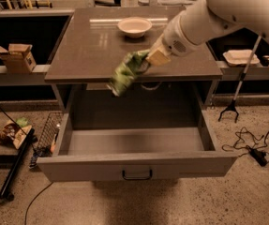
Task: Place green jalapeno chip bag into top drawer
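- Bag (pixel 126 73) hangs in the air past the table (pixel 87 55) front edge, above the open drawer (pixel 134 168); its print cannot be read.
- Bowl (pixel 134 26) sits at the table rear.
- Gripper (pixel 151 58) is clamped on the bag's top.

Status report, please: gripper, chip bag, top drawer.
Gripper shut on crinkly light green chip bag, at brown countertop front edge. Bag hanging above open grey top drawer. Nothing in the way.
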`<move>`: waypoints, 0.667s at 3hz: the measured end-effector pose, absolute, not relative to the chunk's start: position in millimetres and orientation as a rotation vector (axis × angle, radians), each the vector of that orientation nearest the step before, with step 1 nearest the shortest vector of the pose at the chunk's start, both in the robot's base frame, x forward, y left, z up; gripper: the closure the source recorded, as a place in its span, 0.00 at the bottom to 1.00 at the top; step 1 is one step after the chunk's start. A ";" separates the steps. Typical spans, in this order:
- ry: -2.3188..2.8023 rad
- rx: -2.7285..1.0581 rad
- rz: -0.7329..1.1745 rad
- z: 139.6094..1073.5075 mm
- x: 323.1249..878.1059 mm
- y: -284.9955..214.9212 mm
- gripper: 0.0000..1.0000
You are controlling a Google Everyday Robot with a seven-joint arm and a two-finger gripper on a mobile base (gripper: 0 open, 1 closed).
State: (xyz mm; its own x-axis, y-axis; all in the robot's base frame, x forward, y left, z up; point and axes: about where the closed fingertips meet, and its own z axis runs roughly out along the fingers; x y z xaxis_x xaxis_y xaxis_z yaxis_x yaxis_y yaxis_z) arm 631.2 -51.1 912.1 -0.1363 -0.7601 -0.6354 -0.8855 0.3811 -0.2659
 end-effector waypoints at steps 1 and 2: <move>2.027 -1.344 0.247 907.3 577.3 -98.7 1.00; 2.027 -1.344 0.247 907.3 577.3 -98.7 1.00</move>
State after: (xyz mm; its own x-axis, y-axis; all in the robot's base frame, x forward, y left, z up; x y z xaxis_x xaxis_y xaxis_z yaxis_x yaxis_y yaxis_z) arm 577.3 -98.7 907.3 -0.2329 -0.7408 -0.6300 -0.8703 0.4479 -0.2050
